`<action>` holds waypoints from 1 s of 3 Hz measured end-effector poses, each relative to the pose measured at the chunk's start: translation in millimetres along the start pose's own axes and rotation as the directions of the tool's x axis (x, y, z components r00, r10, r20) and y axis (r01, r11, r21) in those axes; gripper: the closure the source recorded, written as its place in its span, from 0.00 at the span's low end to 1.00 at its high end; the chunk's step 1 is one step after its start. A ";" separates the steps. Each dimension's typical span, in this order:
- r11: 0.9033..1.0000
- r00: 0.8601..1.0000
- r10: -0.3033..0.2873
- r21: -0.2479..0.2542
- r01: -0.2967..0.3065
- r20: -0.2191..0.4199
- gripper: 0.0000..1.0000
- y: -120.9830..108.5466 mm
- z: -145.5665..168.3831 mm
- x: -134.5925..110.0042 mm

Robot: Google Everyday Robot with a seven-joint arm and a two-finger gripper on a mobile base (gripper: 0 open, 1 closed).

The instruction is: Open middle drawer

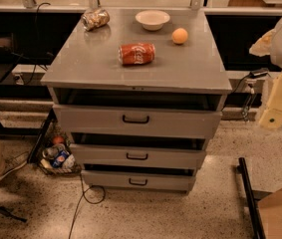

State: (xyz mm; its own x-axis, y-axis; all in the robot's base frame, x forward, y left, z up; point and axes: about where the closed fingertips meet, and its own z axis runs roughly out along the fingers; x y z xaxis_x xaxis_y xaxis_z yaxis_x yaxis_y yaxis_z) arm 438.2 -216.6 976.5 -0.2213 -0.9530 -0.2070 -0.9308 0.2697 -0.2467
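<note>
A grey metal cabinet (pixel 80 66) stands in the middle of the camera view with three drawers stacked in its front. The middle drawer (pixel 180 158) is wide and shallow, with a small black bar handle (pixel 137 156) at its centre and a dark gap above its front. The taller top drawer (pixel 90 119) is above it and the narrow bottom drawer (pixel 105 180) below. My gripper (pixel 274 114) is at the right edge, on the pale arm, well to the right of the cabinet and higher than the top drawer, touching nothing.
On the cabinet top lie a red cola can (pixel 137 54), a white bowl (pixel 152 19), an orange (pixel 180 36) and a crumpled can (pixel 95 19). A basket of items (pixel 56 156) and a cable (pixel 88 198) are at the floor left. A black bar (pixel 249 198) and cardboard (pixel 280 213) are at the right.
</note>
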 end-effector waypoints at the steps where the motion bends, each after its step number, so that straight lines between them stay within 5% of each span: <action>1: 1.000 1.000 0.000 0.000 0.000 0.000 0.00 0.0 0.0 0.0; 3: 0.992 0.998 -0.014 -0.127 0.022 0.063 0.00 42.5 66.7 10.5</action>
State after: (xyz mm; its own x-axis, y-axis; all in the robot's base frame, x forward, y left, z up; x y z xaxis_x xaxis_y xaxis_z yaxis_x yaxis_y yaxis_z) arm 415.7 -205.9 900.6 -0.1891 -0.9462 -0.2625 -0.9649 0.2287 -0.1292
